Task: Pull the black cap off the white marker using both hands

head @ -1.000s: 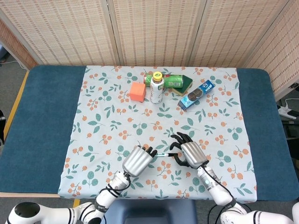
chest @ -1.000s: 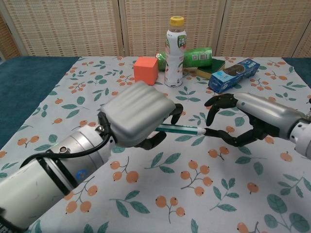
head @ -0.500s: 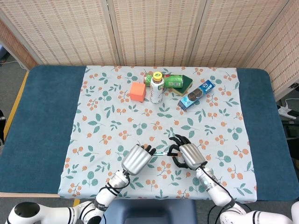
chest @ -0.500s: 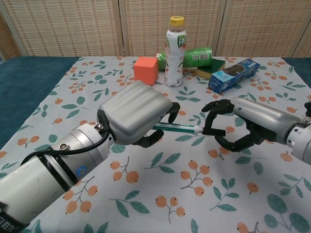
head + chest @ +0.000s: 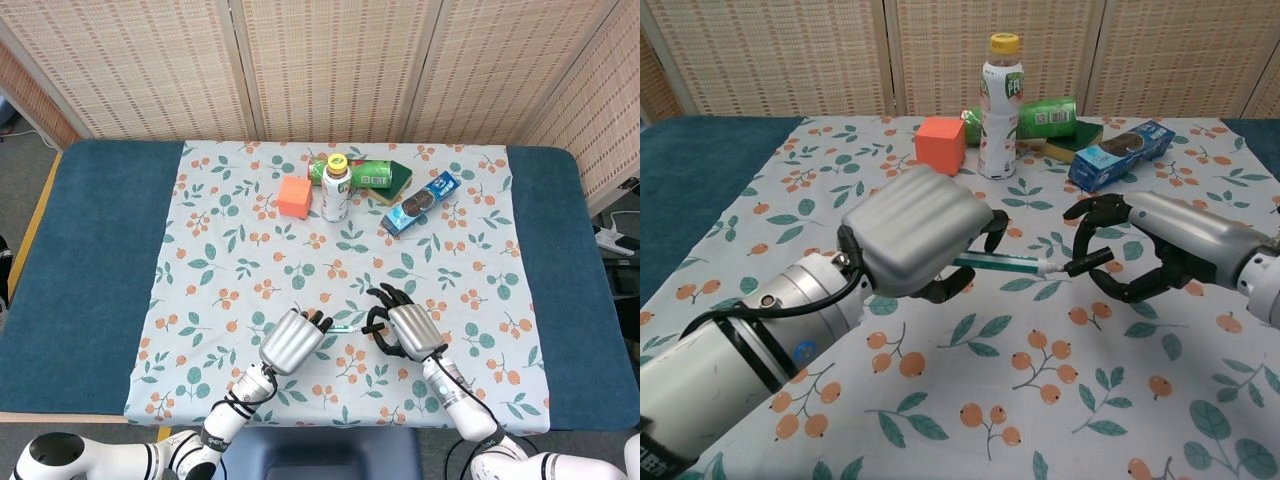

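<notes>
My left hand [image 5: 915, 232] grips the white marker [image 5: 1002, 264] by its left part and holds it level above the flowered cloth. The marker's green-printed barrel sticks out to the right, ending in a white tip. My right hand [image 5: 1140, 245] pinches the black cap [image 5: 1091, 258] just right of that tip, tilted up to the right. The cap looks barely apart from the barrel. In the head view the left hand [image 5: 293, 340] and right hand [image 5: 410, 330] face each other near the table's front edge with the marker [image 5: 343, 328] between them.
At the back of the cloth stand an orange cube [image 5: 940, 144], a yellow-capped bottle [image 5: 1000, 98], a green can [image 5: 1045, 116] lying on its side, a green sponge [image 5: 1072, 137] and a blue cookie pack [image 5: 1120, 152]. Blue table [image 5: 100, 250] flanks the cloth.
My right hand closed on the marker's capped end, then drew a little to the right with the black cap in its fingers. The left hand held the barrel nearly still.
</notes>
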